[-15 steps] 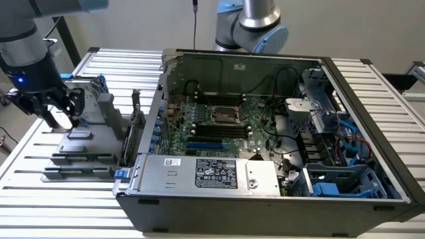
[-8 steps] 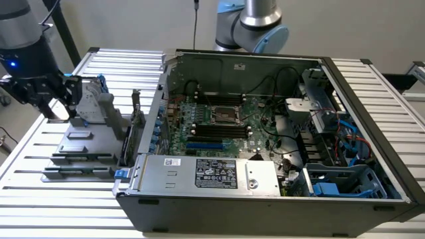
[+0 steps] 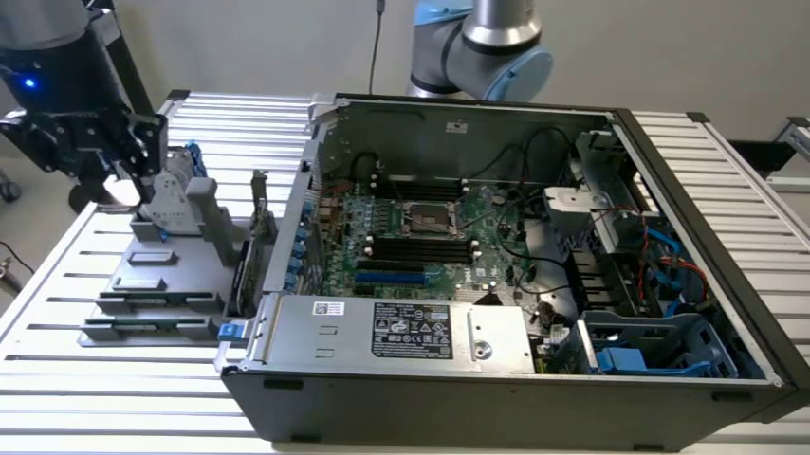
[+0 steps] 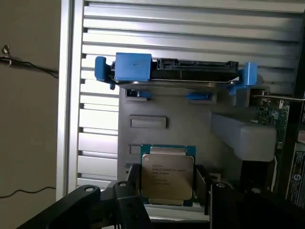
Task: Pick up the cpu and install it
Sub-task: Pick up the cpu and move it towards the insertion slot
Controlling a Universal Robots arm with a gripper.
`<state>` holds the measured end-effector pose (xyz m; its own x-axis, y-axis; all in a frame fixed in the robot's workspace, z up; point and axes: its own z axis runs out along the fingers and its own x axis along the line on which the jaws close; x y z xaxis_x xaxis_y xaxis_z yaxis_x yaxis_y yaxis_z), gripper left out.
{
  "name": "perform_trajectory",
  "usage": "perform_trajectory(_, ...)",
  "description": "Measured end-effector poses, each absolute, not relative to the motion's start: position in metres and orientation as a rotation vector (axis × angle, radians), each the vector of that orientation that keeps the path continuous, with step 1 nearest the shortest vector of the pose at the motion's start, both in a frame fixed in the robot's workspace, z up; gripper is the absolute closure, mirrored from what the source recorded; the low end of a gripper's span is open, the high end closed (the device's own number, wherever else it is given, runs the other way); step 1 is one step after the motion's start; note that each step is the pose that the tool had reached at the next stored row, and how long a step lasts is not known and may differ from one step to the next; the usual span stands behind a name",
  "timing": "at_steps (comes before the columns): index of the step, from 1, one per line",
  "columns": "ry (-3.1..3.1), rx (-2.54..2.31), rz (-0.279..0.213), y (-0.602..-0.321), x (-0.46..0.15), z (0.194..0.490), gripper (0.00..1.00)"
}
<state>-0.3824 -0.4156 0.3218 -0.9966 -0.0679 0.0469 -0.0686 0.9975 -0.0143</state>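
Note:
The cpu (image 4: 167, 175) is a flat square chip with a silver-grey metal lid on a green rim. It sits between the dark fingers (image 4: 132, 187) of my gripper (image 4: 169, 192), which close against its two sides. In the exterior view my gripper (image 3: 121, 188) hangs just above the grey parts holder (image 3: 165, 275) at the exterior view's left, with the pale cpu (image 3: 123, 192) at its tips. The open computer case (image 3: 708, 190) lies to the exterior view's right, and the bare cpu socket (image 3: 428, 220) shows on its green motherboard.
A hard drive with a blue bracket (image 4: 174, 71) stands on the holder beyond the cpu, with an expansion card (image 4: 272, 114) beside it. The grey labelled power supply (image 3: 393, 327) fills the case's near edge. Cables and blue connectors (image 3: 658, 256) crowd the case's right side.

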Motion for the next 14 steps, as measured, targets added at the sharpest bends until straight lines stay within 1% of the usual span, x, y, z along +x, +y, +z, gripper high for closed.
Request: perform_trajectory(14,-3.072,0.107,0.023,-0.416,-0.319,0.383,0.45)
